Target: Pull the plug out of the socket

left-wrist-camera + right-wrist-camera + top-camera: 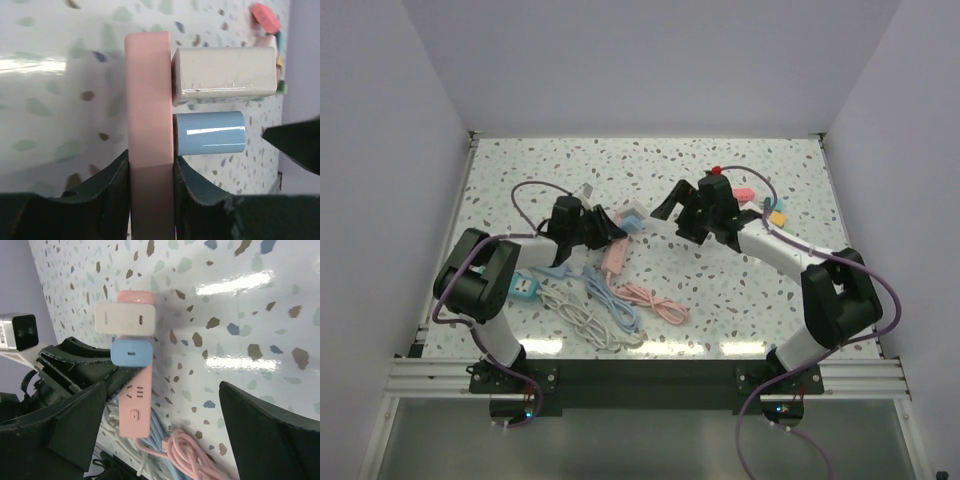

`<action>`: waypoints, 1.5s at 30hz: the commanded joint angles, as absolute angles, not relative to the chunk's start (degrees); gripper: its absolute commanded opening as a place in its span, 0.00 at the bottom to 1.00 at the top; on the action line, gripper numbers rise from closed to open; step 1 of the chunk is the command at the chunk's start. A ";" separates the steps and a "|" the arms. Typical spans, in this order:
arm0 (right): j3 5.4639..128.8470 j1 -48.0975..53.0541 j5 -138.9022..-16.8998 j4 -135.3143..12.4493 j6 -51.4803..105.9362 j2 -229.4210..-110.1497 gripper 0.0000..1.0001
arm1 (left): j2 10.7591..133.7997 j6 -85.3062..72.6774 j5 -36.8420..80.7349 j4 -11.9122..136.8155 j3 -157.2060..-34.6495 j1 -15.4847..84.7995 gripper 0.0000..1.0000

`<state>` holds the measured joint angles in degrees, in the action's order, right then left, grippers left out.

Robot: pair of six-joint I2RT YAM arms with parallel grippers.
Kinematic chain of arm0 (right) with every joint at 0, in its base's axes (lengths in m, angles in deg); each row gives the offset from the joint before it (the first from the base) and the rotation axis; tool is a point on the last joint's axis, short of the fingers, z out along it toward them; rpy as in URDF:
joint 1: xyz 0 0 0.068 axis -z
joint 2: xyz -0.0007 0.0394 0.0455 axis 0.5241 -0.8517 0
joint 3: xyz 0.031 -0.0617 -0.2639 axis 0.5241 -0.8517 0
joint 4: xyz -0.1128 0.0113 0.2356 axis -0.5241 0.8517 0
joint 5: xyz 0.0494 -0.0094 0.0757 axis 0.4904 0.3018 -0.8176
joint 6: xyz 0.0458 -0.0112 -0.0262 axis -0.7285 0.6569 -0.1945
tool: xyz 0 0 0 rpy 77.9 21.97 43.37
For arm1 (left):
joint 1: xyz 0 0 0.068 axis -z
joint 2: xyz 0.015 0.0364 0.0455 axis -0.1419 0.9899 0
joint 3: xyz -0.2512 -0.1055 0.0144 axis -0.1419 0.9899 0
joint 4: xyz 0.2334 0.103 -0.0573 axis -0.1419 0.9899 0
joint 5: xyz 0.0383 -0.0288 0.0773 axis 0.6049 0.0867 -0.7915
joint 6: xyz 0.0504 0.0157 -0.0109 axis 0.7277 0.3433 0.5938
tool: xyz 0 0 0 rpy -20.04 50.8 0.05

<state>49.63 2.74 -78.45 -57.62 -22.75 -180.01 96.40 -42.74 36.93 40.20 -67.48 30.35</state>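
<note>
White plug (126, 317) in pink socket (149, 100); left hand (150, 167) grips socket, right hand (164, 390) wide.

The pink power strip (136, 405) is long and narrow, with its pink cord coiled loosely at one end. Two plugs stand seated in its face toward the other end: a boxy white plug (126, 317) nearest the strip's tip, and a rounded blue plug (131, 352) just beside it.

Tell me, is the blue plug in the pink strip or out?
In: the blue plug sits flush against the pink strip, no gap, beside the white plug.
</note>
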 commanded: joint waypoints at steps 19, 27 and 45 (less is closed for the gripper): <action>64.90 3.31 -83.01 -59.13 -24.32 -194.77 0.98 | 93.55 -42.11 30.03 41.18 -69.64 31.97 0.00; 67.89 1.99 -83.35 -59.57 -24.84 -199.44 0.98 | 93.55 -42.98 29.77 40.74 -69.46 33.03 0.00; 67.02 0.58 -81.34 -61.77 -27.04 -200.95 0.24 | 90.92 -43.25 27.22 41.09 -67.18 33.38 0.00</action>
